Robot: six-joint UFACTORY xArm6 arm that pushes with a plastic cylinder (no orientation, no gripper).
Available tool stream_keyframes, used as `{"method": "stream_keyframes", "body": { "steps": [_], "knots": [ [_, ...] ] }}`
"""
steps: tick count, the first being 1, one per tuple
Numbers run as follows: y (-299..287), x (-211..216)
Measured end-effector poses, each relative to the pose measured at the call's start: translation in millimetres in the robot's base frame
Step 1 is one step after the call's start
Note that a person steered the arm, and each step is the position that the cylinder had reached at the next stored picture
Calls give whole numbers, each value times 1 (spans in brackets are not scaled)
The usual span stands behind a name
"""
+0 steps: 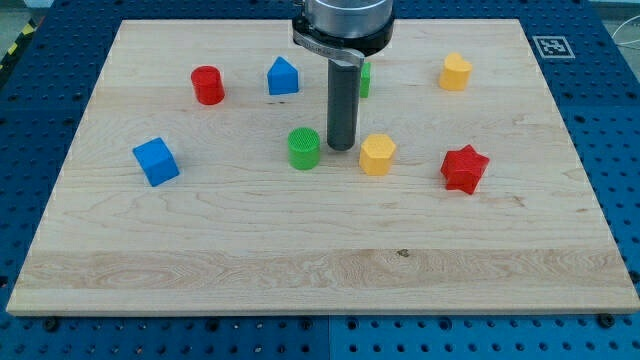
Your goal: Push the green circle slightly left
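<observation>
1. No fingers are carried by this arm; a dark rod is fitted instead, so nothing can be opened, closed or gripped. My tip (341,148) is set down on the wooden board (300,260), near the middle of the view.
2. Just to the view's left of my tip, the green circle (304,148) is found, close beside it; whether the two are touching cannot be told.
3. Just to the view's right of my tip, slightly lower, a yellow hexagon (377,155) is seen, about as close as the green circle.
4. Behind the rod, towards the view's top and a little right, a second green block (365,78) is mostly hidden; its shape cannot be made out.
5. Up and to the left of my tip, a blue house-shaped block (283,77) is placed.
6. Well to the right, a red star (464,169) is seen, slightly lower than my tip.
7. Farther up and left, a red cylinder (208,85) is placed.
8. Up and far right, a second yellow block (455,72) is located.
9. Farthest to the left, a blue cube (156,161) is seen.
</observation>
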State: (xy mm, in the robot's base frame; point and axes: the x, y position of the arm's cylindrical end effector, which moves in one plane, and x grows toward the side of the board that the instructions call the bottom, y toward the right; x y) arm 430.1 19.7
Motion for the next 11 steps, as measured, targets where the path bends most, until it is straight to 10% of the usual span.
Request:
{"method": "stream_keyframes", "body": {
  "steps": [6,11],
  "knots": [
    [-1,6],
    [-114,6]
  ]
}}
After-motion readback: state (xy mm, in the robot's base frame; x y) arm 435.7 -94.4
